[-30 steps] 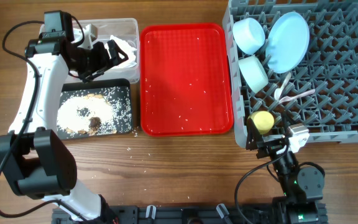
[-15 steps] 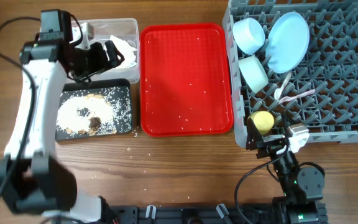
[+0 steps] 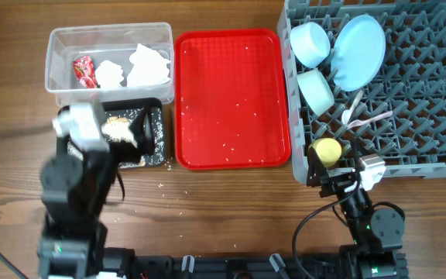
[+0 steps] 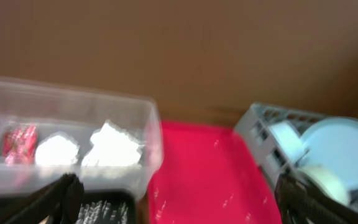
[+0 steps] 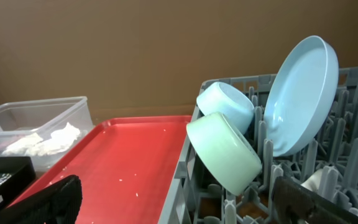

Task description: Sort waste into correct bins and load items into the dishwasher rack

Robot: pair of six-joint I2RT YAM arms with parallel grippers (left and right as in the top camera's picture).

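Note:
The clear tub [image 3: 53, 54] holds a red wrapper [image 3: 84, 71] and white napkins [image 3: 149, 66]; it also shows in the left wrist view [image 4: 148, 134]. Food scraps [image 3: 118, 123] lie in the black tray [image 3: 158, 116], which my left arm partly hides. My left gripper [image 3: 135, 133] [image 4: 179, 196] is open and empty above that tray. The grey rack [image 3: 432, 101] holds the blue plate [image 3: 360, 50] [image 5: 303, 93], two bowls [image 3: 310, 43] [image 3: 316, 91], the yellow cup [image 3: 325, 149] and white cutlery [image 3: 360, 115]. My right gripper [image 3: 333, 177] [image 5: 185, 205] is open and empty at the rack's front left corner.
The flat red tray [image 3: 231, 97] [image 5: 123, 155] lies between the bins and the rack, with only small white crumbs on it. A few crumbs lie on the wooden table [image 3: 207, 217] in front of the black tray.
My left arm has pulled back from over the clear tub toward the table's front and now sits over the black tray. The tub's contents are uncovered. The right arm has not moved.

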